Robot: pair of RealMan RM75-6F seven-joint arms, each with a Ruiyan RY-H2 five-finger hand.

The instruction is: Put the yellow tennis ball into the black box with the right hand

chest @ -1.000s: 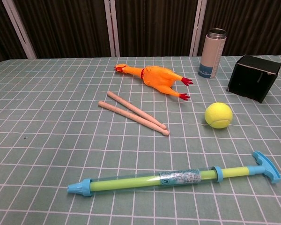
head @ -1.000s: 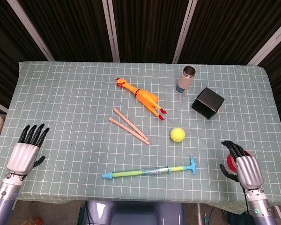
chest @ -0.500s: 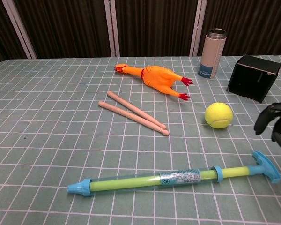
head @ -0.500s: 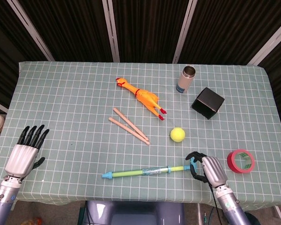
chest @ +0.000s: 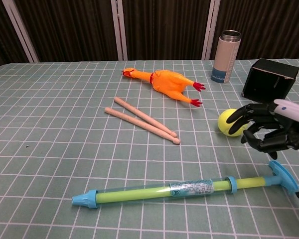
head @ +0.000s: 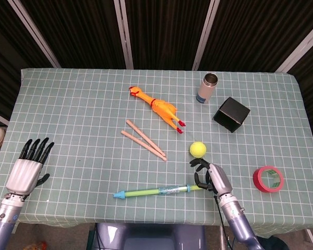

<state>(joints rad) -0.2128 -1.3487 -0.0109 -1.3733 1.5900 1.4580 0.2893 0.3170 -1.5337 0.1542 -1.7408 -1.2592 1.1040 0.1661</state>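
The yellow tennis ball point(head: 197, 149) point(chest: 228, 122) lies on the checked tablecloth right of centre. The black box point(head: 231, 114) point(chest: 269, 82) stands farther back to the right. My right hand point(head: 211, 176) point(chest: 271, 130) hovers just in front of the ball with its dark fingers spread toward it, holding nothing; in the chest view its fingertips overlap the ball's right side. My left hand point(head: 28, 166) hovers at the near left edge of the table, fingers straight and apart, empty.
A blue and green toy pump point(head: 167, 190) point(chest: 184, 188) lies under the right hand along the near edge. Two wooden sticks point(head: 144, 139), a rubber chicken point(head: 157, 107), a steel bottle point(head: 207, 88) and a red tape roll point(head: 267, 178) are also on the table point(head: 78, 109).
My right hand has travelled left from the red tape roll, over the pump handle, to just in front of the tennis ball. The left hand has stayed put.
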